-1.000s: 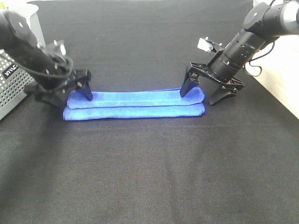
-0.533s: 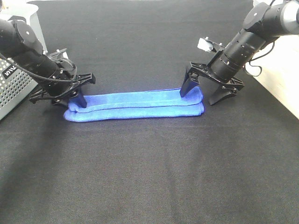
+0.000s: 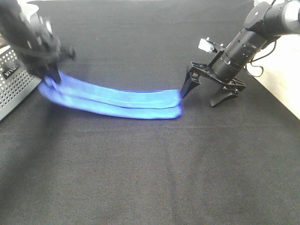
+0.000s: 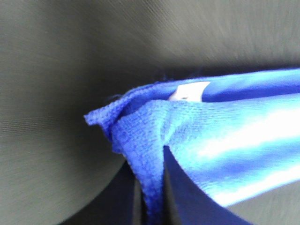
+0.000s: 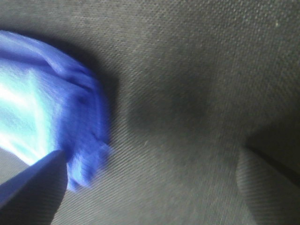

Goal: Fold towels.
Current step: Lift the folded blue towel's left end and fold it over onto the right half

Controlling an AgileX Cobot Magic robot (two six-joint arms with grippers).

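A blue towel [image 3: 122, 99], folded into a long narrow strip, lies across the black cloth. My left gripper [image 3: 49, 77] is shut on its left end and holds that end raised at the far left. The left wrist view shows the towel [image 4: 225, 136] pinched between the shut jaws of the left gripper [image 4: 149, 161]. My right gripper [image 3: 201, 96] is open and empty, just right of the towel's right end. In the right wrist view the towel's end [image 5: 51, 108] lies beside one finger [image 5: 33, 187] of the right gripper [image 5: 150, 152], not between the jaws.
A grey perforated metal box [image 3: 11, 89] stands at the left edge, close to the left arm. A white object [image 3: 33, 11] is at the back left. The black cloth [image 3: 150, 178] covers the table. A pale surface [image 3: 281, 89] borders it on the right.
My left gripper closed on the towel's left end and pulled it left and up. The towel slid left, and its right end came out from between the right gripper's open jaws. The right arm stayed put.
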